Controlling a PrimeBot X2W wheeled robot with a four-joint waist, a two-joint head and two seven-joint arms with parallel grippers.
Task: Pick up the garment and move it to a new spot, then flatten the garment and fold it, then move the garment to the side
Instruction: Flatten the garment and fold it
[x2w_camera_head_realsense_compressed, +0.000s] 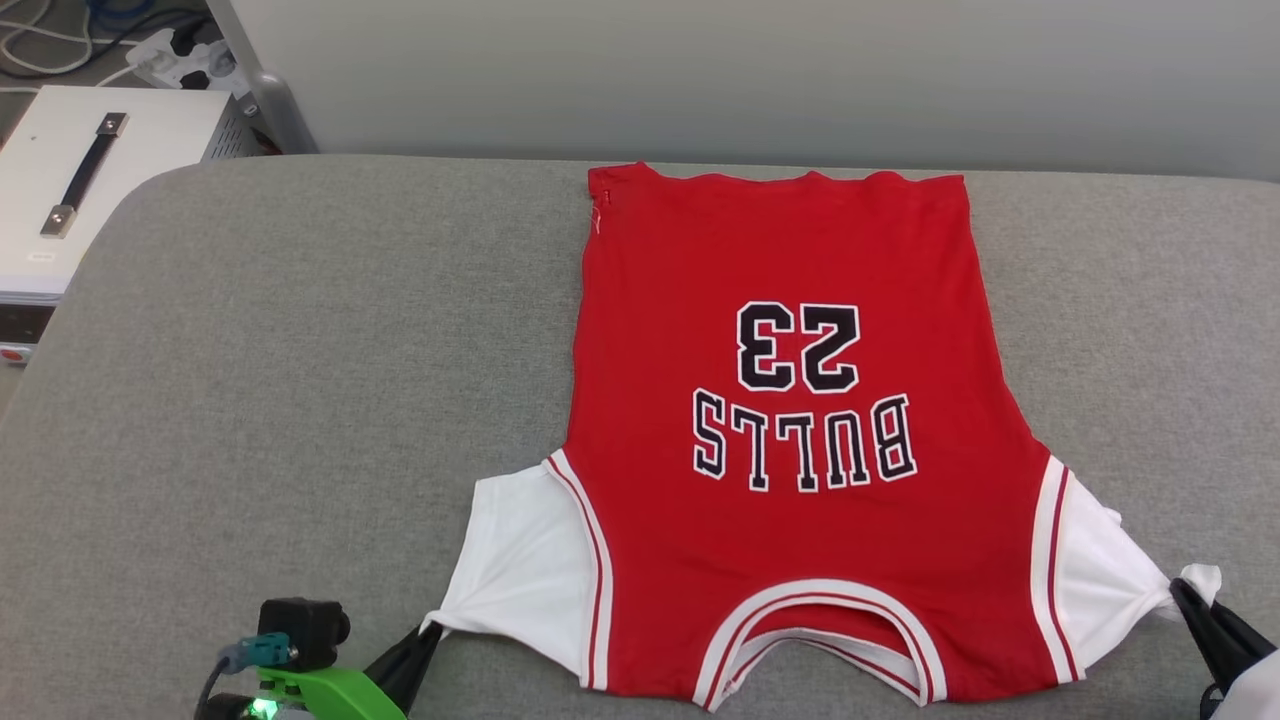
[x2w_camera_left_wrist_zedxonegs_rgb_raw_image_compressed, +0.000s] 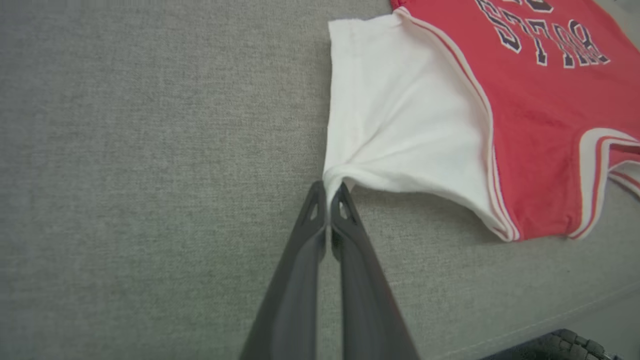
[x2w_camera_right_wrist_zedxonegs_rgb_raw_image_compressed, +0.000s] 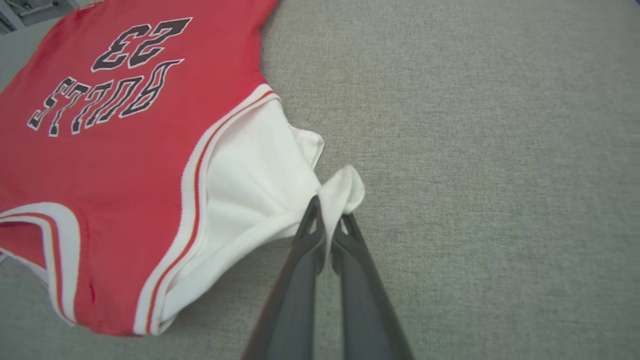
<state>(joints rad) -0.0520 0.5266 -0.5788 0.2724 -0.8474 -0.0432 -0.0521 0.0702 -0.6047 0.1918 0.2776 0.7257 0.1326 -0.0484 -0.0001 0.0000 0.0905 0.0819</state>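
Bench (x2w_camera_head_realsense_compressed: 300, 400): grey fabric, garment (x2w_camera_head_realsense_compressed: 780, 250) flat, print up.
Left hand (x2w_camera_head_realsense_compressed: 432, 628): pinched shut on white sleeve (x2w_camera_head_realsense_compressed: 520, 560) tip.
Right hand (x2w_camera_head_realsense_compressed: 1176, 590): pinched on other sleeve (x2w_camera_head_realsense_compressed: 1100, 580).

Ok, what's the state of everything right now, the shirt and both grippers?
garment: spread flat on the grey surface, print side up, collar toward the robot, not folded.
left gripper: shut on the garment at a white sleeve tip.
right gripper: shut on the garment at the other sleeve tip.
white case: handle lying flat.
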